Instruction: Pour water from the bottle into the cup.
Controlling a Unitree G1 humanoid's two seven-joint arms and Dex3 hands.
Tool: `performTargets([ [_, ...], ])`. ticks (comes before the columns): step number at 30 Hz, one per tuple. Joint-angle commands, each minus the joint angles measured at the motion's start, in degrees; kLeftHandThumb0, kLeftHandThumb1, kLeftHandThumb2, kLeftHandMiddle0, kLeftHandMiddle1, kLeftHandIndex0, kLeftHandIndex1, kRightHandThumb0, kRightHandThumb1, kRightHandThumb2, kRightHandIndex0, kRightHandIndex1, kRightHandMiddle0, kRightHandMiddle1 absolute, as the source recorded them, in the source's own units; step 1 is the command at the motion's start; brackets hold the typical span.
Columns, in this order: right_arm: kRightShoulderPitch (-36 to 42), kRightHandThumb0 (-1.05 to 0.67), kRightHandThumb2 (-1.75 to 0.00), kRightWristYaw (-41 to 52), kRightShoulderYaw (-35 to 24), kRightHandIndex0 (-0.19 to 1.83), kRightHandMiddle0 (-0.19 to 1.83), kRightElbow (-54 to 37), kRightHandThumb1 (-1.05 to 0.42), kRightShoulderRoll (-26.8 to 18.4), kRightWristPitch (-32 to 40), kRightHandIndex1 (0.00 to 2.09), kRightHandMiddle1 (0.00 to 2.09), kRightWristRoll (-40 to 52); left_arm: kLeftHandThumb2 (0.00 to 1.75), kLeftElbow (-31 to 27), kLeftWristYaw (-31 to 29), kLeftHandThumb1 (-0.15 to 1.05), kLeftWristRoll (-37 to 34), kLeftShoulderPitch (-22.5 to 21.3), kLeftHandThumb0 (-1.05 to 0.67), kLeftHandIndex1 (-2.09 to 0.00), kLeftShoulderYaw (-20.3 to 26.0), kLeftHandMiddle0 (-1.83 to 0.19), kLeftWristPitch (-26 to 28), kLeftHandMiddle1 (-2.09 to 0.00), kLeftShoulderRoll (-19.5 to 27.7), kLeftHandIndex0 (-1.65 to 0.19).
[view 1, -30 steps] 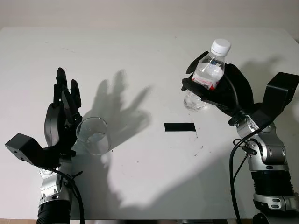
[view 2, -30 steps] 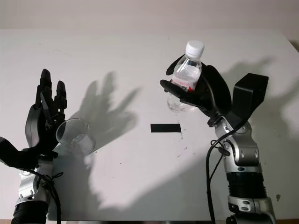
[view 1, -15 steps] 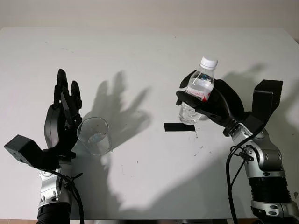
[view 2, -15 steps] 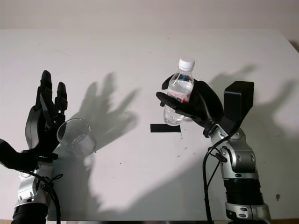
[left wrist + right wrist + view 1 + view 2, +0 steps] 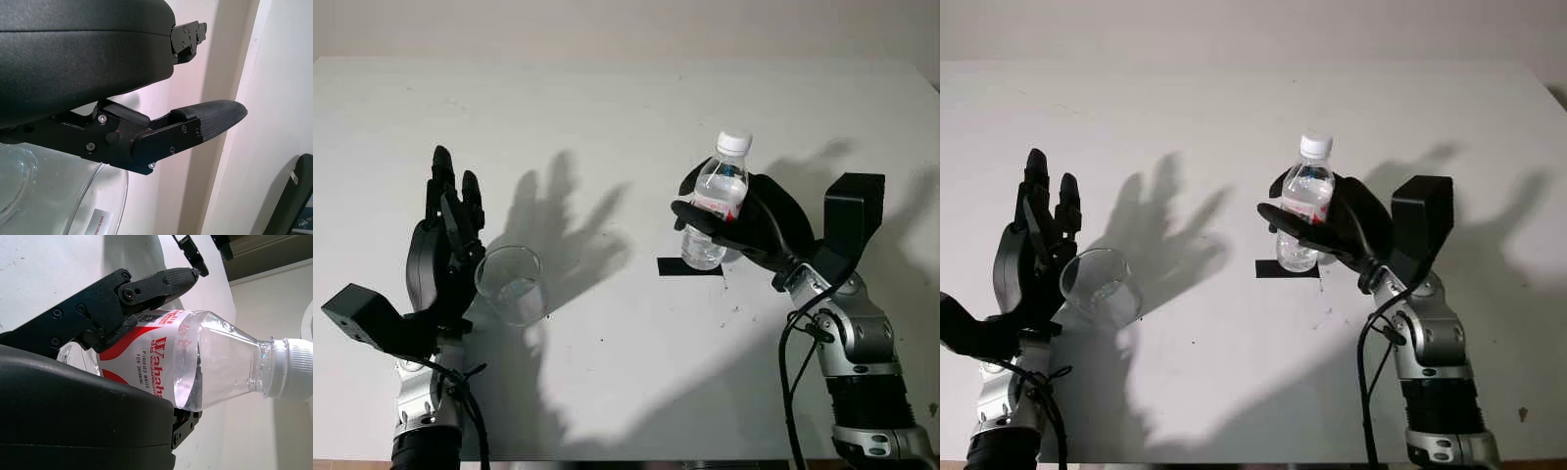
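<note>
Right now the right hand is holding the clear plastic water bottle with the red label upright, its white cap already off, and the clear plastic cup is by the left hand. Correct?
Not quite: the white cap is on the clear plastic water bottle, as the right wrist view shows. The rest holds: the right hand grips the bottle upright, and the clear plastic cup is by the left hand.

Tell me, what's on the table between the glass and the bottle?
Bare white table carrying hand shadows lies between cup and bottle, seen from the head; black tape sits under the bottle.
</note>
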Motion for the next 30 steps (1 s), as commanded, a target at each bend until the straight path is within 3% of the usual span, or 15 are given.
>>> performTargets([
  [1, 0.4, -0.44, -0.35, 0.2, 0.3, 1.0, 0.68, 0.1, -1.05, 0.5, -2.2, 2.09, 2.09, -0.7, 0.71, 0.8, 0.1, 1.05, 0.2, 2.3, -0.75, 0.0, -0.3, 0.19, 0.2, 0.0, -0.9, 0.19],
  [16, 1.6, -0.47, -0.37, 1.5, 0.6, 0.91, 0.57, 5.9, -1.05, 2.1, -12.7, 2.09, 2.09, -4.2, 0.71, 0.6, 0.0, 1.05, -0.1, 2.2, -0.75, 0.0, -0.1, 0.19, 0.5, 0.0, -0.7, 0.19],
  [23, 1.3, -0.48, -0.37, 3.3, 1.0, 0.92, 0.58, 7.5, -1.05, 1.8, -13.1, 2.09, 2.09, -4.3, 0.7, 0.0, 0.6, 1.05, 0.1, 2.4, -0.75, 0.0, 0.0, 0.19, 0.9, 0.0, -0.6, 0.19],
  [27, 1.2, -0.57, -0.18, 6.9, 0.7, 0.62, 0.36, 8.3, -1.05, 1.0, -13.3, 2.09, 2.09, -3.2, 0.69, -0.1, 0.8, 1.05, 0.2, 2.4, -0.75, 0.0, -0.1, 0.19, 1.0, 0.0, -0.5, 0.19],
  [28, 1.2, -0.59, -0.12, 8.0, 0.5, 0.46, 0.27, 8.7, -1.04, 0.9, -13.6, 2.02, 1.97, -2.6, 0.69, -0.2, 0.7, 1.05, 0.2, 2.4, -0.75, 0.0, -0.1, 0.19, 1.1, 0.0, -0.4, 0.19],
  [30, 1.1, -0.62, -0.07, 10.4, -0.1, 0.35, 0.24, 9.6, -1.03, 0.6, -13.5, 1.83, 1.71, -1.2, 0.69, -0.1, 0.6, 1.05, 0.1, 2.4, -0.76, 0.0, -0.1, 0.19, 1.1, 0.0, -0.4, 0.19],
])
